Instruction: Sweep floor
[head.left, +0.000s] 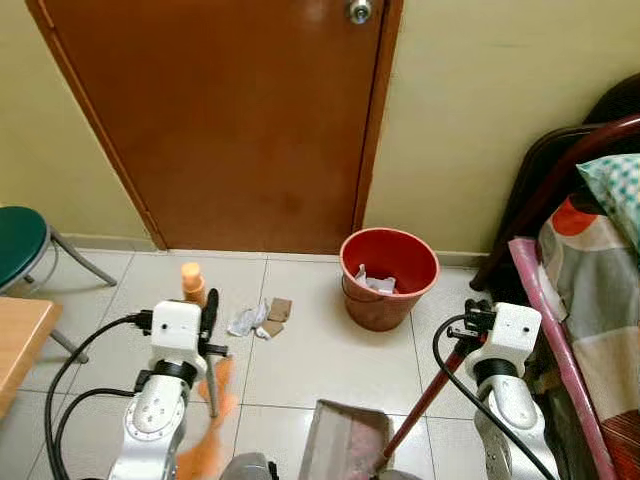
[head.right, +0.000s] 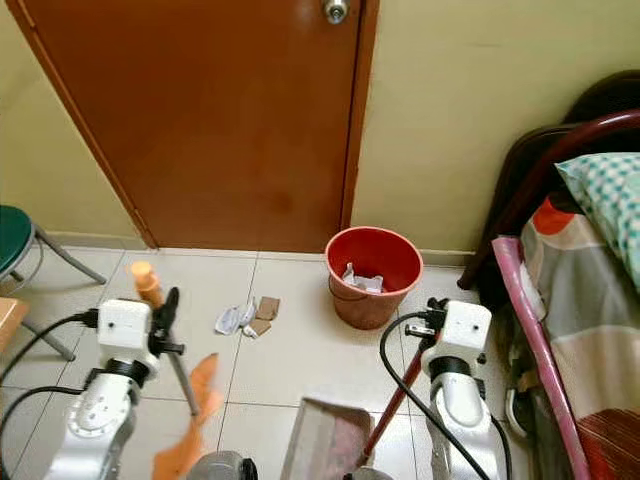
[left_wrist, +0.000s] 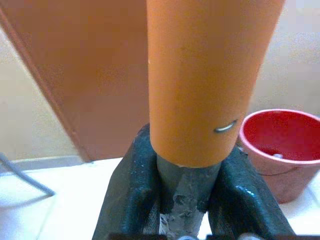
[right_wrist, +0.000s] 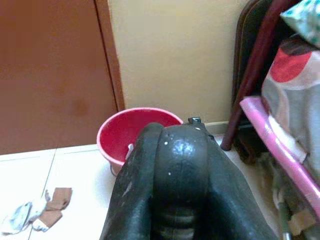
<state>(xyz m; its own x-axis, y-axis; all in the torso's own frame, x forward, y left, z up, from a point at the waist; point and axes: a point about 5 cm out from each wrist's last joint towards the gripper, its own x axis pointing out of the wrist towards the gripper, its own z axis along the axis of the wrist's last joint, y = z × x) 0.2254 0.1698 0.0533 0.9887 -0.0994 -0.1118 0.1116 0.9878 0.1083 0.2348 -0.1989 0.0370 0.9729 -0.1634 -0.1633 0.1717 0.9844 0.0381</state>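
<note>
The left pincer (head.left: 208, 312) is clamped tight on the orange-capped grey handle of a broom (left_wrist: 200, 100), whose shaft slants down toward blurred orange bristles (head.left: 205, 420) near the robot's feet, well to the left of the round red plastic bucket (head.left: 390, 278). In the left wrist view both black fingers (left_wrist: 125, 195) press against the grey shaft just under the orange sleeve.

The litter, a crumpled white paper scrap (head.left: 247, 320) and two small brown cardboard pieces (head.left: 276, 315), lies on the pale tiled floor (head.left: 310, 350) just left of the bucket, between it and the left pincer. To sweep well, the bristles should probably land on the far side of the scraps, toward the brown wooden door (head.left: 230, 120) behind the bucket, then draw them back in one low stroke toward the grey metal dustpan (head.left: 345, 440), which sits nearer the robot than the bucket. The pan's lip likely needs to stay flat on the tiles so paper does not slip under it.

The right pincer (head.left: 478, 322), just right of the bucket, is closed around the dark red long handle (head.left: 425, 400) of that dustpan; the right wrist view shows its fingers (right_wrist: 130, 195) wrapped about a rounded black grip.

The bucket holds some white crumpled paper (head.left: 375, 283) at its bottom. The dustpan looks empty.
</note>
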